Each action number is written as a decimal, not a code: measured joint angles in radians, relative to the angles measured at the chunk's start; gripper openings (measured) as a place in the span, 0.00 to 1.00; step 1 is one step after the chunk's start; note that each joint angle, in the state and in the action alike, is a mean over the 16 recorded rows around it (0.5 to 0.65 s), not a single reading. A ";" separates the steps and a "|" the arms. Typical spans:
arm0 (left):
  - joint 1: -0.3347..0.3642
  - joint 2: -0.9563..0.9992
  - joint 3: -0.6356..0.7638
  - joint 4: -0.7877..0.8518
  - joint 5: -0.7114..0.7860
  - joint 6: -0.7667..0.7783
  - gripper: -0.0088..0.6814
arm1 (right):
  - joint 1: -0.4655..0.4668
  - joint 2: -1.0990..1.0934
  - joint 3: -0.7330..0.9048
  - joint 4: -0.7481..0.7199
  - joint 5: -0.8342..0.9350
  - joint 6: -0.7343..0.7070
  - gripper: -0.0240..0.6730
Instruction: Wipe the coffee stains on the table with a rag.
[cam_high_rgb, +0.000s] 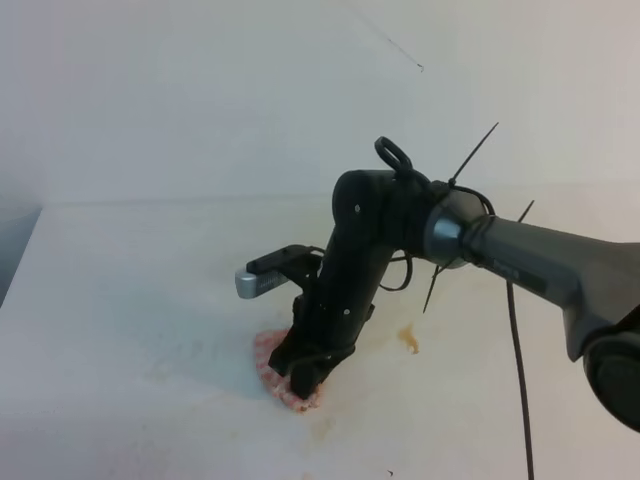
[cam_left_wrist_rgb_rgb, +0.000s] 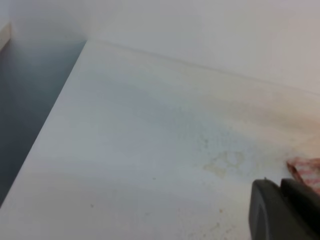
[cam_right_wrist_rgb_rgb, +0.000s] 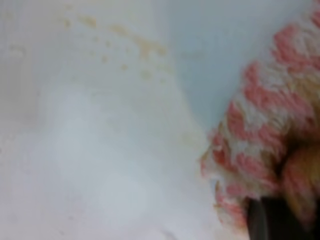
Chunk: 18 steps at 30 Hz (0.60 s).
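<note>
The pinkish-peach rag (cam_high_rgb: 270, 362) lies on the white table (cam_high_rgb: 130, 300), left of centre near the front. My right gripper (cam_high_rgb: 303, 382) reaches across from the right, points straight down and is shut on the rag, pressing it onto the tabletop. A small orange-brown coffee stain (cam_high_rgb: 408, 340) sits to the right of the rag, apart from it. In the right wrist view the rag (cam_right_wrist_rgb_rgb: 260, 130) fills the right side, brownish near the dark finger (cam_right_wrist_rgb_rgb: 270, 222). The rag's edge (cam_left_wrist_rgb_rgb: 306, 170) shows in the left wrist view beside a dark gripper part (cam_left_wrist_rgb_rgb: 280, 212). My left gripper is out of view.
The right arm (cam_high_rgb: 540, 265) and its hanging cable (cam_high_rgb: 520, 380) cross the right side of the table. A white wall rises behind. Faint yellowish smudges (cam_left_wrist_rgb_rgb: 225, 162) mark the tabletop left of the rag. The table's left edge (cam_left_wrist_rgb_rgb: 55, 115) drops to a dark floor.
</note>
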 joint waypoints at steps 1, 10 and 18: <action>0.000 0.000 0.000 0.000 0.000 0.000 0.01 | 0.005 -0.001 0.001 -0.004 0.007 -0.002 0.09; 0.000 -0.002 0.000 0.000 0.000 0.000 0.01 | 0.015 -0.038 0.056 -0.097 0.053 0.027 0.09; 0.000 0.000 0.000 0.000 0.000 0.000 0.01 | -0.056 -0.123 0.211 -0.163 0.019 0.077 0.09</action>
